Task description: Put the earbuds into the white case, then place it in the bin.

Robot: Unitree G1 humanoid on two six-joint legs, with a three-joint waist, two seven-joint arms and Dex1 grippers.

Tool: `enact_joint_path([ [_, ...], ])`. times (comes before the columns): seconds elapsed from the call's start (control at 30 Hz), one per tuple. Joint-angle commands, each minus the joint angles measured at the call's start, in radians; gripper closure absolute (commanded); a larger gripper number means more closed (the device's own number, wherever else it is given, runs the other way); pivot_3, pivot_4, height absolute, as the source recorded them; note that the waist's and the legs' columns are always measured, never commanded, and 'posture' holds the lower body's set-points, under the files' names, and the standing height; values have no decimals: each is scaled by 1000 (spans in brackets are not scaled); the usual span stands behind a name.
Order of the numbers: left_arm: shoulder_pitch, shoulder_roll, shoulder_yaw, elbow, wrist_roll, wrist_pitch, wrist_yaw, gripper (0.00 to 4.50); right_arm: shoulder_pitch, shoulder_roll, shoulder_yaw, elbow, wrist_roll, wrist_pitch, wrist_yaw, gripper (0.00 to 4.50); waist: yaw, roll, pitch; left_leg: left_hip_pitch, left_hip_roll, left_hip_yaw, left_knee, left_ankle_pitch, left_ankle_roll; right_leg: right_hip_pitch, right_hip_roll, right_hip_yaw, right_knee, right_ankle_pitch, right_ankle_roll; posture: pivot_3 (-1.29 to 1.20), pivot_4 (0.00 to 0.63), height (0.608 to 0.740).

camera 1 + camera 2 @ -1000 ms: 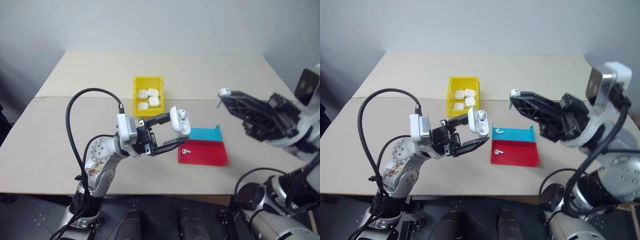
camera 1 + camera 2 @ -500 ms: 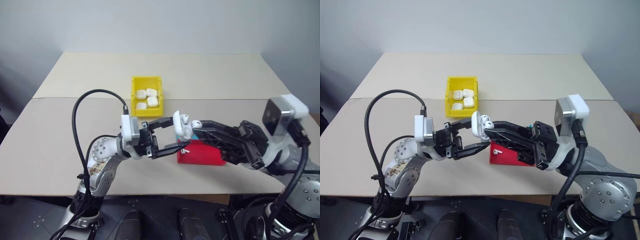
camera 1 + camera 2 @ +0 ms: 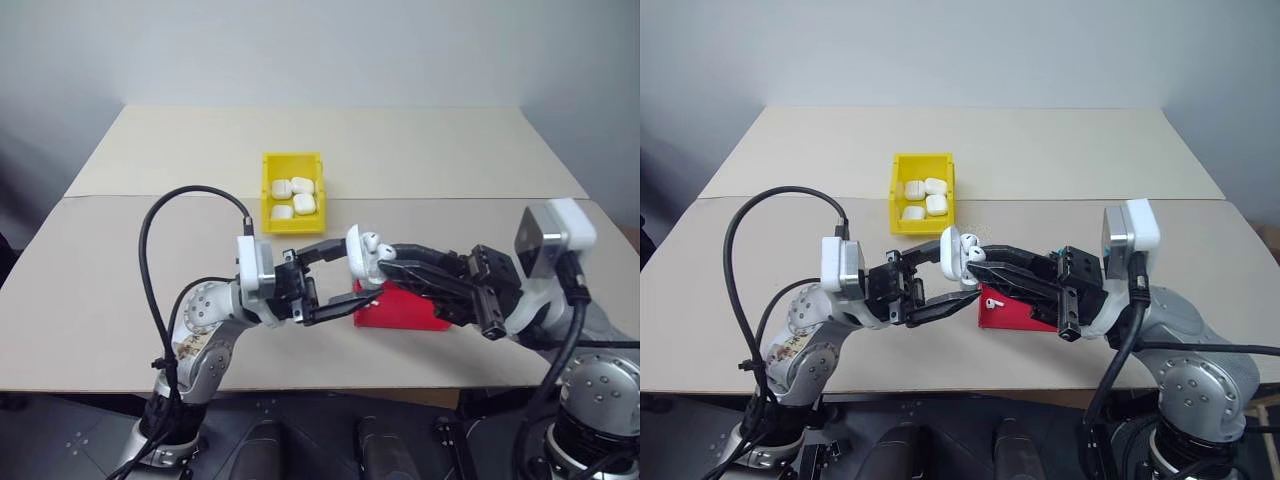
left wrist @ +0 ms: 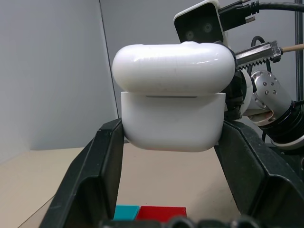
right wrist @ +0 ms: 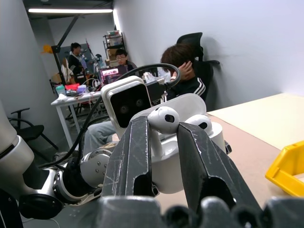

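**Earbud held at the open case, above the table**

The white case [image 3: 358, 256] is up in the air over the table [image 3: 420, 160], with its lid tipped open. The left gripper [image 3: 350, 272] holds it, with one black finger squeezed on each side. From the left wrist view, the case [image 4: 173, 111] sits snug between those two fingers [image 4: 97, 175].

One earbud [image 5: 164, 119] is pinched in the right gripper [image 5: 161, 142], whose fingers are close together around its stem. The round head of this earbud sticks out above the fingertips. It is right at the open top of the case. A second earbud [image 5: 198, 123] is already sitting in the case just beside it. From above, the right gripper [image 3: 975, 262] reaches in from the right and meets the case [image 3: 952, 254] in the middle.

Just under the two grippers is a red tray [image 3: 410, 308]. One more small white earbud [image 3: 990, 302] lies in it. A little bit of a blue tray [image 4: 126, 211] sits right next to the red one.

The bin [image 3: 294, 180] is farther back on the table, well apart from the grippers. It is yellow, and four white cases [image 3: 294, 198] lie inside it.

In the right wrist view, people [image 5: 183, 71] sit at desks in the room behind.
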Motion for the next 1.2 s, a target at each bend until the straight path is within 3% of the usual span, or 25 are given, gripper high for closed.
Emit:
enact_joint_path([
  [0.03,-15,-27,3,-20,14,-34,24,1777,11,-27,11,-2,29,-48,-10,3870,0,0,0,0,0,0,0,0,0,0,0,0,0,0,0,0,150,740],
  [0.47,-9,-33,7,-22,6,-30,7,1777,30,-84,79,18,23,-114,-41,3870,5,0,0,0,0,0,0,0,0,0,0,0,0,0,0,0,150,740],
  [0.63,-7,-39,3,-20,11,-33,9,1777,40,-109,107,4,-13,-145,-50,2205,7,0,0,0,0,0,0,0,0,0,0,0,0,0,0,0,150,740],
  [0.9,1,-37,5,-2,26,-47,-9,1777,71,-169,77,26,10,-169,-12,2205,18,0,0,0,0,0,0,0,0,0,0,0,0,0,0,0,150,740],
  [1.07,-13,-12,2,37,48,-25,-17,1777,22,-329,-45,152,52,-147,64,2205,19,-1,0,0,-1,0,1,0,0,1,-1,0,-1,0,0,0,150,740],
  [1.2,-57,-39,-29,124,85,-66,-45,1777,-137,-455,-10,285,34,-129,175,2205,16,0,0,0,-1,1,0,1,1,1,0,1,-1,0,0,0,150,740],
])
